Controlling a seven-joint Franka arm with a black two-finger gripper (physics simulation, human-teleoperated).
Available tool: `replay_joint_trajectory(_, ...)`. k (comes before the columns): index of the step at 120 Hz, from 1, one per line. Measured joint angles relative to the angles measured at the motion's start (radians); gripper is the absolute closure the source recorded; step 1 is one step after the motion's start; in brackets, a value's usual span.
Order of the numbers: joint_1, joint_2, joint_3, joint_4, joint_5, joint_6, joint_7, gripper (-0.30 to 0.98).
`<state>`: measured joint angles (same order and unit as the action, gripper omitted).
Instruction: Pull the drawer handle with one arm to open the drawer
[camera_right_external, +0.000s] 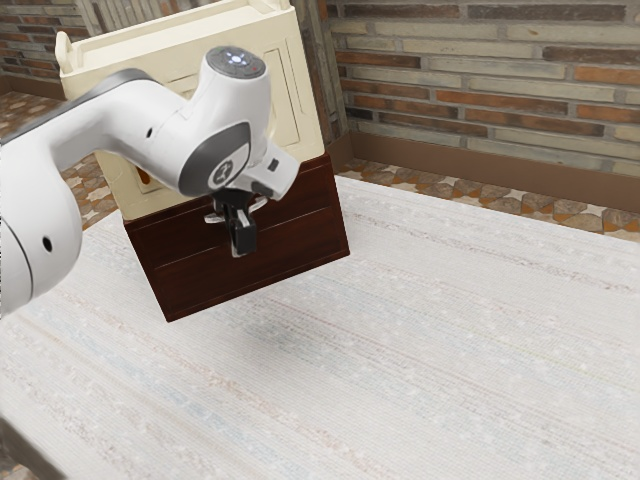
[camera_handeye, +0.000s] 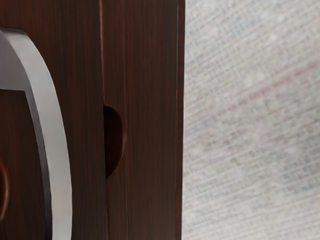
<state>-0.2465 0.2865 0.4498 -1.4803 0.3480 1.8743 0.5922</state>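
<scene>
"Starting at the exterior view's left, what's there?"

"My white arm (camera_right_external: 95, 130), bending across the cream upper part of a cabinet (camera_right_external: 300, 110) by the surface's far edge."

"And below the cream?"

"A dark red-brown drawer front (camera_right_external: 190, 280), with my gripper (camera_right_external: 241, 238) hanging before it, pointed downward."

"Are your jaws spread or pressed together?"

"I can't tell from here, nor whether they touch anything."

"Where's the handle, then?"

"My wrist view has it: a silvery, bowed handle (camera_handeye: 57, 140) on that dark wood. Between it and the wood's edge beside the pale cloth sits a rounded notch (camera_handeye: 114, 140)."

"Is the drawer open?"

"Can't tell you that either."

"Carry on to the right."

"Past the cabinet, the surface (camera_right_external: 450, 350) stretches away under its pale striped cloth (camera_handeye: 250, 150). Beyond its far edge come patterned floor tiles (camera_right_external: 460, 190) and a wall (camera_right_external: 500, 110) of grey, tan and orange bricks."
</scene>
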Motion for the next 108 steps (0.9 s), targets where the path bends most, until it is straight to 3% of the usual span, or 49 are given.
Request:
replay_joint_trajectory(65, 0.080, 0.079, -0.102, 0.066, 0.009, 0.024, 0.002, -0.04)
replay_joint_trajectory(108, 0.055, 0.048, -0.111, 0.023, 0.010, 0.024, 0.002, -0.01)
